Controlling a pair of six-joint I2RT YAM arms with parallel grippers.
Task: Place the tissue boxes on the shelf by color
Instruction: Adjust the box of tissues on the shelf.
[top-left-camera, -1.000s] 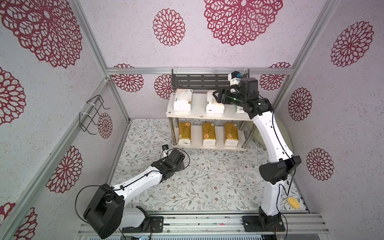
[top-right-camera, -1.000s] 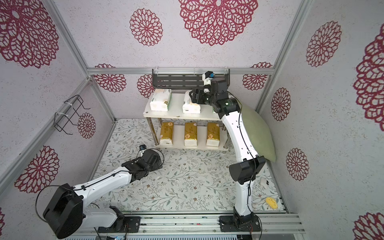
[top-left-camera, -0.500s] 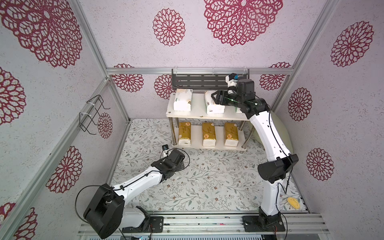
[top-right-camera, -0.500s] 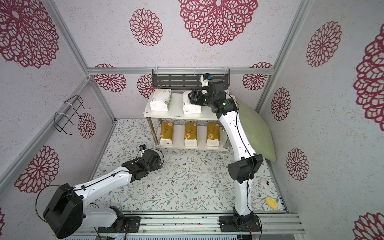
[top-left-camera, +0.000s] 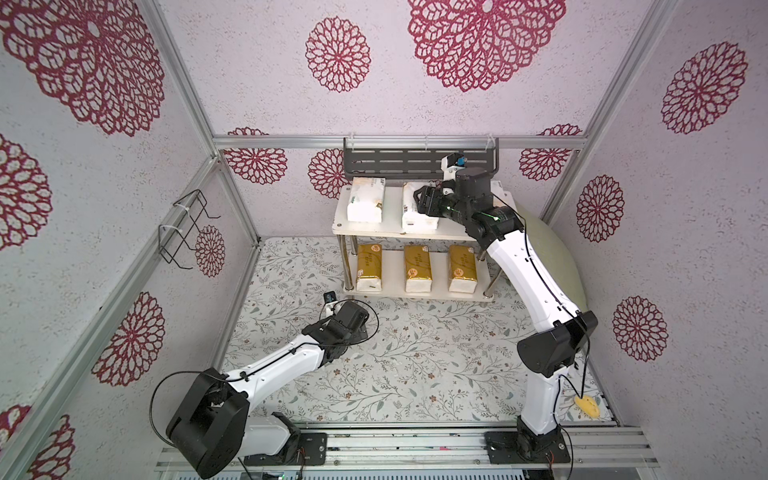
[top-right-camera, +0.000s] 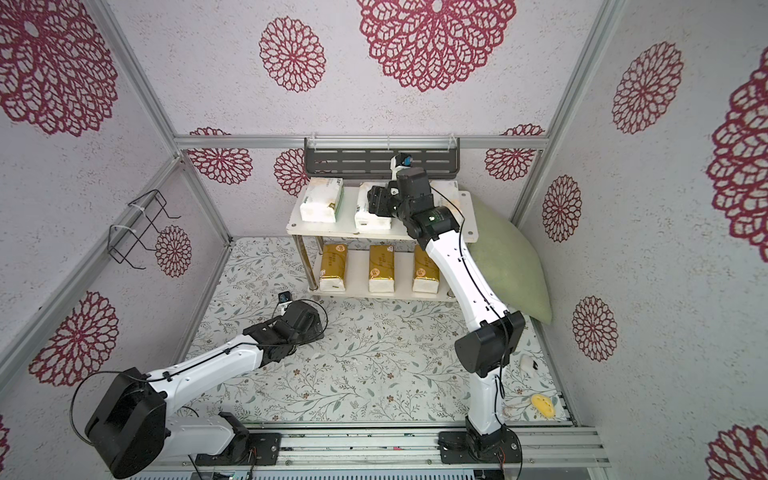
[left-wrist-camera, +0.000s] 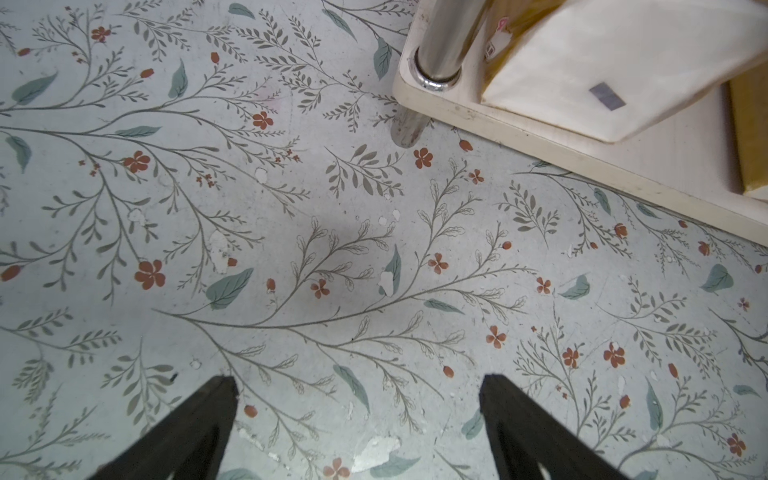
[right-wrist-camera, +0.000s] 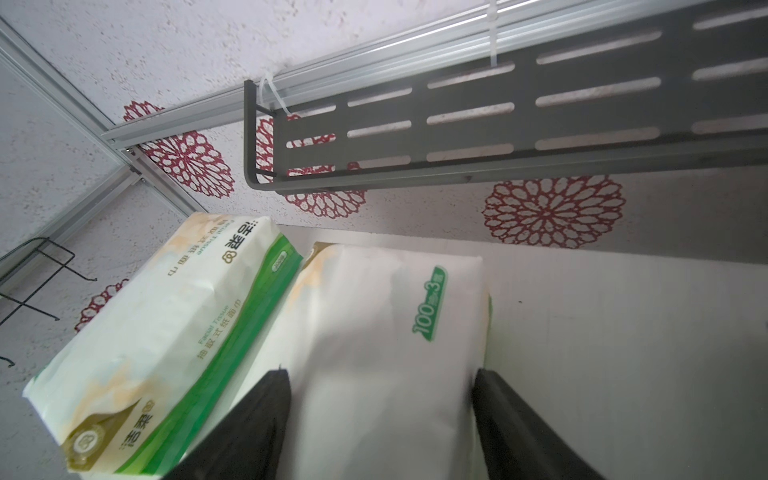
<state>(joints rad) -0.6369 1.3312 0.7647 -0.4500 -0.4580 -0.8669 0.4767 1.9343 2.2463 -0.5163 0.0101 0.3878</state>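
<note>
Colour sets the layout: three gold packs (top-left-camera: 418, 268) line the lower board of the shelf (top-left-camera: 374, 227), white ones go on top. Right claw (right-wrist-camera: 380, 374) is clamped across the middle white pack (right-wrist-camera: 386, 299), which rests on the upper board beside the left white pack (top-left-camera: 366, 203), a gap between them — probably squaring it into the row. Left claw (left-wrist-camera: 357, 382) hangs spread and empty over the floral table (left-wrist-camera: 291, 249), clear of the work.
</note>
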